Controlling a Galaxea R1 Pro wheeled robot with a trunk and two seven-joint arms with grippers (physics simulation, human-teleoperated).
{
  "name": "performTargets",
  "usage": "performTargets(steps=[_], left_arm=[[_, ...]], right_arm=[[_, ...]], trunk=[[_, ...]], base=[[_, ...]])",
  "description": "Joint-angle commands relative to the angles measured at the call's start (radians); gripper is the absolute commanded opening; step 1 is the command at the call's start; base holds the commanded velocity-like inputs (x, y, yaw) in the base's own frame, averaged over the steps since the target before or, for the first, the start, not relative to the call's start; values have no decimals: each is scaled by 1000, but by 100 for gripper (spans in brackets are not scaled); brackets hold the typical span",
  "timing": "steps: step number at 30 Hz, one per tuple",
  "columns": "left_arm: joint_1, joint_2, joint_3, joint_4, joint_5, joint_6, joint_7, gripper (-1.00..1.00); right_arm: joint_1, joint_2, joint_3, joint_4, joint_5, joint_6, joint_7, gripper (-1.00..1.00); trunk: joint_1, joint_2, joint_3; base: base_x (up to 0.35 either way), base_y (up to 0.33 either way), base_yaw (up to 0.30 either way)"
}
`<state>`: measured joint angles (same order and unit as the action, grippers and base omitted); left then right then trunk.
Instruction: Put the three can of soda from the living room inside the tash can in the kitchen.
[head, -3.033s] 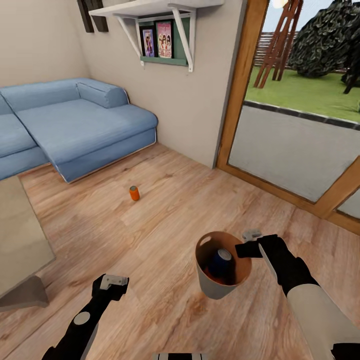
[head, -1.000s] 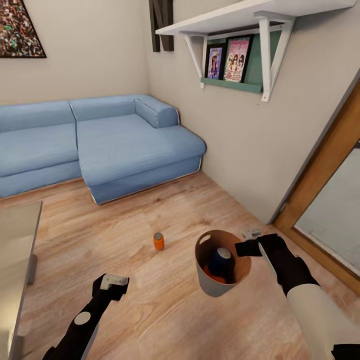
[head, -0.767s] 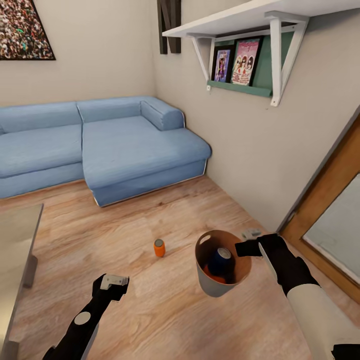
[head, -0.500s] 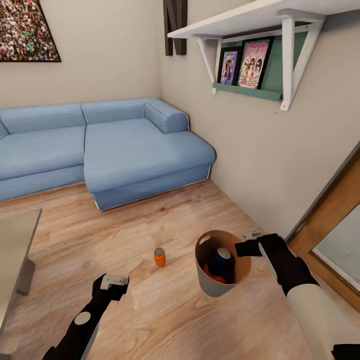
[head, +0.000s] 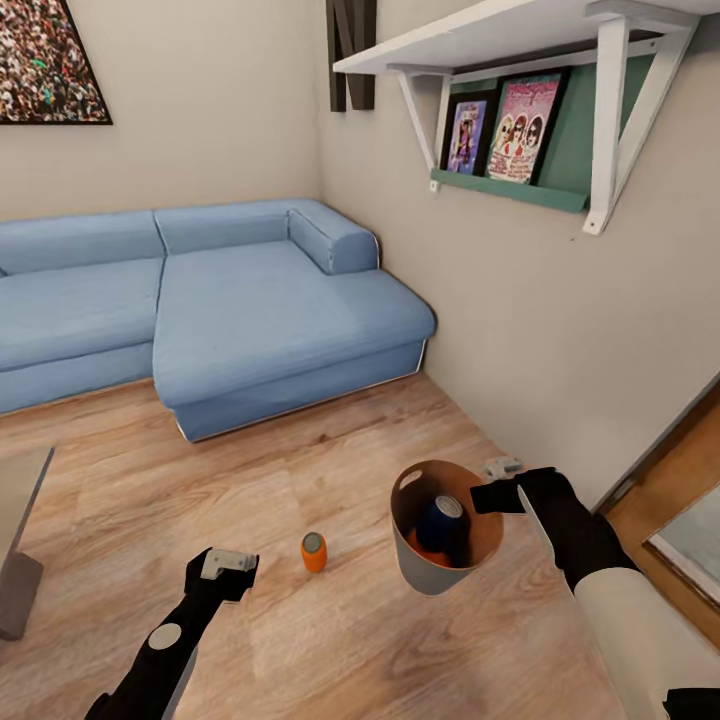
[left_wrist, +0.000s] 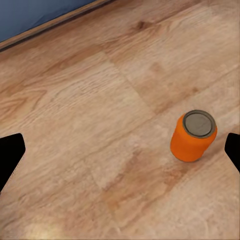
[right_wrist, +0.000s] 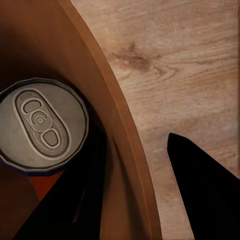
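Note:
An orange can of soda (head: 313, 552) stands upright on the wood floor of the living room, just right of my left gripper (head: 228, 565). That gripper is open and holds nothing. Its wrist view has the same can (left_wrist: 194, 136) between the spread fingertips, nearer one of them, with the gripper (left_wrist: 120, 155) above the floor. My right gripper (head: 497, 495) is shut on the rim of the tash can (head: 415, 575), which hangs off the floor. Inside are a dark blue can (head: 440, 522) and an orange one (head: 425, 550). The right wrist view shows the blue can's top (right_wrist: 42, 125) and the copper wall (right_wrist: 115, 150).
A blue L-shaped sofa (head: 250, 310) fills the corner ahead. The glass coffee table's corner (head: 15, 530) is at the left edge. A wall with a white shelf (head: 520, 40) runs close on the right, ending at a wooden door frame (head: 680, 480).
The whole view has shifted as the robot moved. The orange can on the floor now lies much closer, beside my left gripper. Both arms hold the same pose, the bin still gripped.

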<state>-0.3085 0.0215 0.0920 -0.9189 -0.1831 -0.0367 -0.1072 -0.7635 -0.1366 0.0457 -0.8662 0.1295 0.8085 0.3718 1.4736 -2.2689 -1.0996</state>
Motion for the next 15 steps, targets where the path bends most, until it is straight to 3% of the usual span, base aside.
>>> performTargets(steps=[1,9,15], left_arm=[[0,0,0,0,0,0,0,100],[0,0,0,3,-1,1,-1,100],[-1,0,-14,75,2,-1,-1,100]], right_arm=[[0,0,0,0,-18,3,-1,-100],[0,0,-1,0,-17,3,-2,-100],[0,0,-5,0,-16,3,-2,-100]], trunk=[[0,0,0],[0,0,0],[0,0,1]], base=[[324,0,0],[324,0,0],[324,0,-20]])
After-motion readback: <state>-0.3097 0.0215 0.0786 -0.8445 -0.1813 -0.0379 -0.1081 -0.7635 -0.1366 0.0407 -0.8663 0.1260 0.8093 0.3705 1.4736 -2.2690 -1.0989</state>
